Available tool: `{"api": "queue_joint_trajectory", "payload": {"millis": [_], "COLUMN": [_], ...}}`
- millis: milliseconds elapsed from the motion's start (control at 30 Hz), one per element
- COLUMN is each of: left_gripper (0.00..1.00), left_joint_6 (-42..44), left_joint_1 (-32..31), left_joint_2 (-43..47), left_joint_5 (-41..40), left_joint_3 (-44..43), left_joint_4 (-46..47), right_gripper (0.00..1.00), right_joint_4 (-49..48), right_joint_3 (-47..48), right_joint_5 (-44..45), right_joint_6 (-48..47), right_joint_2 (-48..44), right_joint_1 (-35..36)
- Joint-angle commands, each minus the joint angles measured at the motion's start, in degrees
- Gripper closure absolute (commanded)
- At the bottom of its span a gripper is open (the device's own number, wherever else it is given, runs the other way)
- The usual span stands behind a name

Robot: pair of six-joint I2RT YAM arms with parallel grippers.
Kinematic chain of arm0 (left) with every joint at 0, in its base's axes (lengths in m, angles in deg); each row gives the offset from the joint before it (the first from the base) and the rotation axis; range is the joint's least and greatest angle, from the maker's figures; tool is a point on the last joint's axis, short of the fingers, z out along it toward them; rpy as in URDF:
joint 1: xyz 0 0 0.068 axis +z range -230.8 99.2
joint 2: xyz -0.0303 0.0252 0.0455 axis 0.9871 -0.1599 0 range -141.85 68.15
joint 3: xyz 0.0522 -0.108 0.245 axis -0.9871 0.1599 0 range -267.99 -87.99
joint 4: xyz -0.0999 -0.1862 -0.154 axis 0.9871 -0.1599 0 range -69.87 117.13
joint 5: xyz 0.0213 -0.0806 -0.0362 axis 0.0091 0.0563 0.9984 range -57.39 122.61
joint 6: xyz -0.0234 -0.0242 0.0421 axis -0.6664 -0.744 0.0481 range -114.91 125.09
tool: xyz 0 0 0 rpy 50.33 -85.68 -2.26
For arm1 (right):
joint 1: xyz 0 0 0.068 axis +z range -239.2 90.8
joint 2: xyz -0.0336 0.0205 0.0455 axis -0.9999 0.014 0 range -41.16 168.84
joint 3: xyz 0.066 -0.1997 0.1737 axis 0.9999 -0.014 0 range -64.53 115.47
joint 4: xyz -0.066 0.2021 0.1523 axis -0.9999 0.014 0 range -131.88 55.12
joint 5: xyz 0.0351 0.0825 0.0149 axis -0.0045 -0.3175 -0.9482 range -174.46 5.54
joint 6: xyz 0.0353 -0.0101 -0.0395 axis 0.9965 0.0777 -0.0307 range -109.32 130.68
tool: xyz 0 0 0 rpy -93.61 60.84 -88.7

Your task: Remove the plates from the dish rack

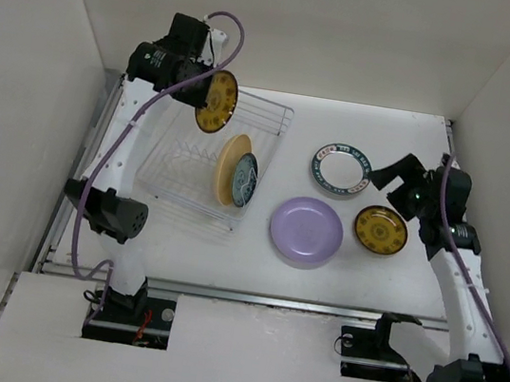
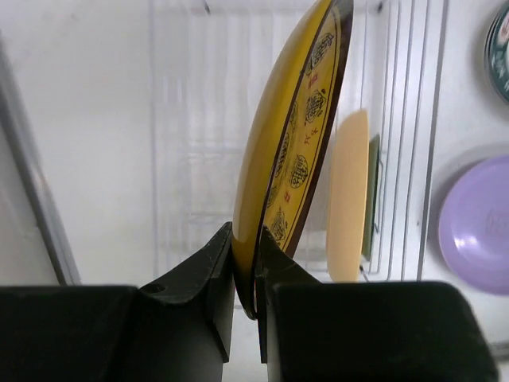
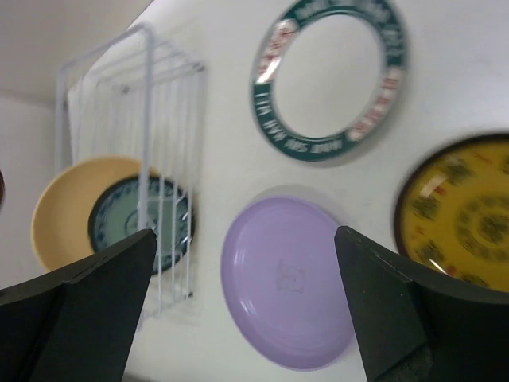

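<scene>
- The left end effector (image 2: 246,274) is almost closed. Its two black fingers pinch the lower rim of a brown-gold plate (image 2: 306,135), which is held on edge above the far end of the dish rack (image 1: 268,114).
- The right end effector (image 3: 244,232) is spread wide with nothing between its fingers. It hovers over the surface (image 1: 386,278), close to the plates on the right.
- The dish rack is rectangular, made of thin white wire, with raised sides.
- A plain yellow plate (image 1: 227,163) and a teal patterned plate (image 1: 246,179) stand upright in the rack, close together at its right side.
- Three plates lie flat on the surface to the right of the rack:
  - a smooth lavender plate (image 1: 306,231);
  - a white plate with dark teal patterned rim (image 1: 341,168);
  - a second brown-gold plate (image 1: 381,230), glossy, with round gold medallions.
</scene>
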Motion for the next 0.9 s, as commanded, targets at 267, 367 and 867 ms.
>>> {"api": "queue_joint_trajectory", "payload": {"millis": [267,367,867], "left_gripper": [1.00,1.00,1.00], "left_joint_6": [-3.6,-4.8,-3.7], "left_joint_1": [-0.1,-0.1,-2.5], "left_joint_2": [9.7,8.9,6.6], "left_joint_5": [14.9,30.5,46.9], "left_joint_3": [-4.8,-1.7,8.5], "left_joint_4": [8.2,7.6,7.6], "right_gripper": [0.00,0.00,0.58], "right_joint_4": [-20.2,-21.6,-29.1], "right_joint_3": [20.5,25.2,29.1], "right_joint_5": [-25.1,-26.1,-25.8], "right_joint_6": [-13.2,-13.2,-7.1], "right_joint_2": [16.3,19.8,33.9], "right_joint_1": [15.1,18.4,27.1]}}
